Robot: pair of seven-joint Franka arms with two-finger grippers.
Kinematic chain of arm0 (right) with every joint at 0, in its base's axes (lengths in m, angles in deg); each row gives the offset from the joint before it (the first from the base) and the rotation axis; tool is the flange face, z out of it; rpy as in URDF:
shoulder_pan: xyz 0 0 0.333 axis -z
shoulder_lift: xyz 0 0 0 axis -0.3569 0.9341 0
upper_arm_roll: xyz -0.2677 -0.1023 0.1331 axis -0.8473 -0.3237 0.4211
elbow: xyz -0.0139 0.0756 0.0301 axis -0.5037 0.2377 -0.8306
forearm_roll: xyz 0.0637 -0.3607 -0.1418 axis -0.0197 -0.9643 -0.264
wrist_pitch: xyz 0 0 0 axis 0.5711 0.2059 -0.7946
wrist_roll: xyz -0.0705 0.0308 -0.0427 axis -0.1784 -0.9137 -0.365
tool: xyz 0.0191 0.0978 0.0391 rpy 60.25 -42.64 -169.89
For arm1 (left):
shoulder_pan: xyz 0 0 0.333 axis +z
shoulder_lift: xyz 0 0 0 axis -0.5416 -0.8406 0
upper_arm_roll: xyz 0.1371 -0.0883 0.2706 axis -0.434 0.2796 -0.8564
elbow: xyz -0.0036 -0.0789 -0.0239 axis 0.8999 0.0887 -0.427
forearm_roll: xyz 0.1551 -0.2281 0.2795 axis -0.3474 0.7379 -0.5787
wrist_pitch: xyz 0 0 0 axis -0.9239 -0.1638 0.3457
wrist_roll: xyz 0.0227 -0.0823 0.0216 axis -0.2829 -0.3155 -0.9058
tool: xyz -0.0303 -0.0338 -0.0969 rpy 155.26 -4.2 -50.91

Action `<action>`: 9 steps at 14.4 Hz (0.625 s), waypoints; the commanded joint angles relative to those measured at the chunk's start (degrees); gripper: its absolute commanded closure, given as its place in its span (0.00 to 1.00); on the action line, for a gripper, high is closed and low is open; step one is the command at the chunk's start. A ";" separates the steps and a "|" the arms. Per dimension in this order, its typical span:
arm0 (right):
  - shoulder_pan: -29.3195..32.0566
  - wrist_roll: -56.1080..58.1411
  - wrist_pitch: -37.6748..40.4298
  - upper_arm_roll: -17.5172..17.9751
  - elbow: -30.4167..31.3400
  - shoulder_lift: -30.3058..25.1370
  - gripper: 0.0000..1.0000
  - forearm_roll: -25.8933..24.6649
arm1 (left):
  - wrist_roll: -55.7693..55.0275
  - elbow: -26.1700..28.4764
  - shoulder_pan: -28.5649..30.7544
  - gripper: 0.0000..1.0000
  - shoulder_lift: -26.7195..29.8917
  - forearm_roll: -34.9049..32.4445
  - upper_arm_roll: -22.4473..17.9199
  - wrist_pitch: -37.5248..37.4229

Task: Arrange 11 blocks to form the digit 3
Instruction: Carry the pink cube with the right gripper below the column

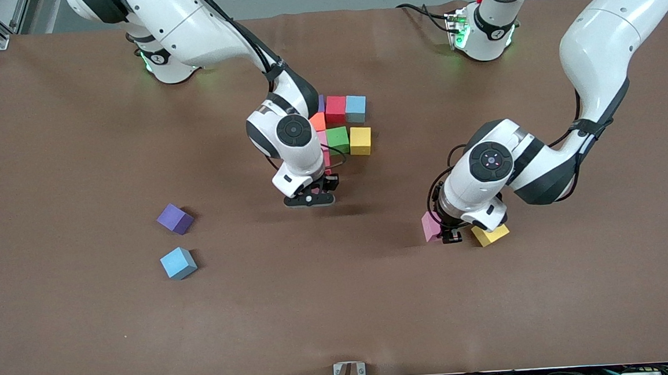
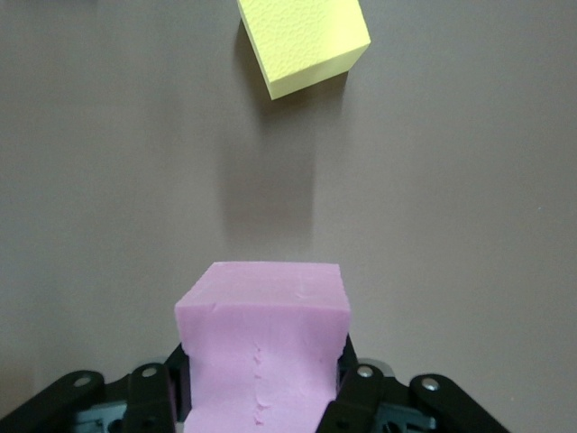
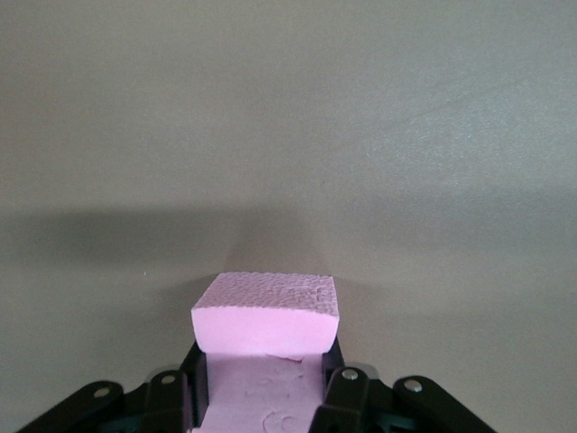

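Both arms are carrying pink blocks: left gripper (image 1: 452,235) clamps one (image 2: 261,338), right gripper (image 1: 311,197) jaws pinch another (image 3: 267,316). Seat them flush against the cluster (image 1: 347,126) mid-tabletop, probably one at a time.

Right arm reaches from its base at the table's robot-side edge toward the table's middle, wrist bent downward. Right gripper (image 1: 310,199) points down, fingers (image 3: 347,388) clamped on a pink block (image 3: 266,320). Left arm arcs high from its base and folds back, forearm angled down. Left gripper (image 1: 450,235) is held raised over the table, fingers (image 2: 356,388) closed on another pink block (image 2: 261,343).
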 commanded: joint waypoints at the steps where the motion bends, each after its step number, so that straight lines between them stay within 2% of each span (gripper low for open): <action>1: -0.83 -1.73 -0.83 -0.41 2.58 -1.63 0.97 -1.25 | 0.36 -0.67 -0.15 0.79 0.60 -0.70 -0.30 -1.10; 9: -1.09 -1.91 0.05 -0.15 2.58 -1.72 0.97 -1.07 | 0.45 -2.07 0.12 0.79 0.52 -0.70 -0.39 -1.19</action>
